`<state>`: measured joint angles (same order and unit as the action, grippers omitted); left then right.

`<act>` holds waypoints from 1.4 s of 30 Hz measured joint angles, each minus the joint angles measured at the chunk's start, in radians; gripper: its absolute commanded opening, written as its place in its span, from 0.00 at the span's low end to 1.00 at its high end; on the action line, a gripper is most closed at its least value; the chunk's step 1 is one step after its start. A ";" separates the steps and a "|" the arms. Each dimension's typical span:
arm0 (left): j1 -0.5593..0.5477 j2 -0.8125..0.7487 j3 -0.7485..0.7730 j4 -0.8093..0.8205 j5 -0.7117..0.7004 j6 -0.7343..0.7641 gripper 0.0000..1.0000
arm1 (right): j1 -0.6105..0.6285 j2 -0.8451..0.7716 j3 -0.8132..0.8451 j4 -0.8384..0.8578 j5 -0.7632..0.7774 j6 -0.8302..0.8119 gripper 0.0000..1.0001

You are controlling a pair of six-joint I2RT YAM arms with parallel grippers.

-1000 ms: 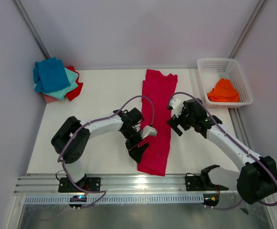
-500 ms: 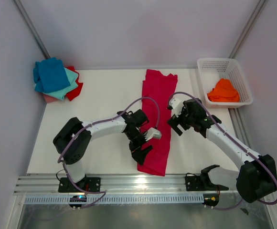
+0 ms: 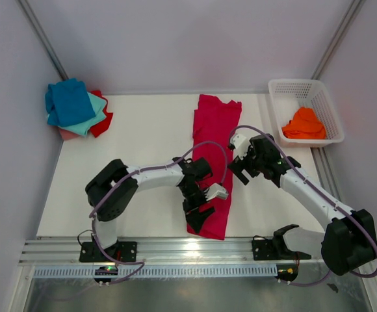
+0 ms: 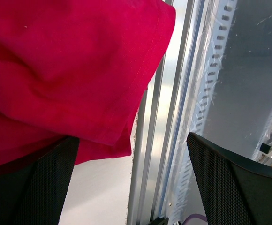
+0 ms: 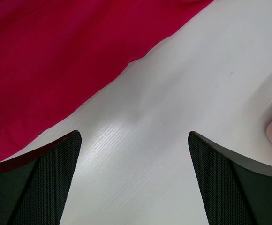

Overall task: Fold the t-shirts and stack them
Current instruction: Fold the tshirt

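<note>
The large crimson t-shirt (image 3: 212,162) lies folded into a long strip down the middle of the table. My left gripper (image 3: 200,218) is open over the strip's near end; in the left wrist view the shirt's hem corner (image 4: 79,79) lies between and beyond the fingers (image 4: 239,187). My right gripper (image 3: 238,170) is open, empty, just right of the strip's middle; the right wrist view shows the shirt's edge (image 5: 56,70) at left. A stack of blue (image 3: 68,101), teal (image 3: 92,116), red (image 3: 103,120) and pink shirts sits far left. An orange shirt (image 3: 304,123) lies in the basket.
The white lattice basket (image 3: 323,107) stands at the far right corner. An aluminium rail (image 3: 175,250) runs along the table's near edge, also in the left wrist view (image 4: 173,140). Grey walls enclose the table on three sides.
My left gripper has moved right and toward the near edge, from beside the shirt's left side to over its near end. The right arm has barely moved.
</note>
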<state>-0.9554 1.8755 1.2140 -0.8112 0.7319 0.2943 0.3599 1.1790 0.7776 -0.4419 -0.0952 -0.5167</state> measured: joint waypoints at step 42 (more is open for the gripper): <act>-0.003 0.084 0.210 -0.263 -0.005 0.024 0.00 | -0.001 0.000 0.000 0.037 0.052 0.031 0.99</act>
<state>-0.9581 1.9594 1.4239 -1.0740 0.7273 0.3183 0.3588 1.1786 0.7776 -0.4049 -0.0429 -0.4862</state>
